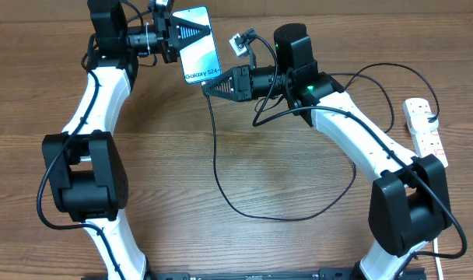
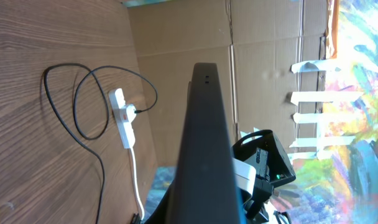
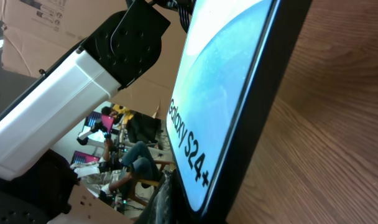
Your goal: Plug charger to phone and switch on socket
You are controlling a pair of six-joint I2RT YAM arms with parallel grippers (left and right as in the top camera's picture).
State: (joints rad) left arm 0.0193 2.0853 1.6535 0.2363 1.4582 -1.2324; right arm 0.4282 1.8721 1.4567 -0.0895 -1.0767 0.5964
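My left gripper (image 1: 178, 35) is shut on the phone (image 1: 199, 43) and holds it above the table at the back, its light blue screen up and the "Galaxy" end toward the right arm. My right gripper (image 1: 208, 87) is shut on the tip end of the charger (image 1: 217, 167), right at the phone's lower end; the connector itself is hidden. The thin black cable loops across the table to a black plug (image 1: 432, 119) in the white socket (image 1: 425, 128) at the right edge. The right wrist view shows the phone screen (image 3: 220, 87) close up. The left wrist view shows the phone's dark edge (image 2: 204, 143).
The socket (image 2: 122, 118) and the cable loops (image 2: 77, 112) lie on the wood table in the left wrist view. Thicker black robot cables run along both arms. Cardboard walls stand behind the table's far edge.
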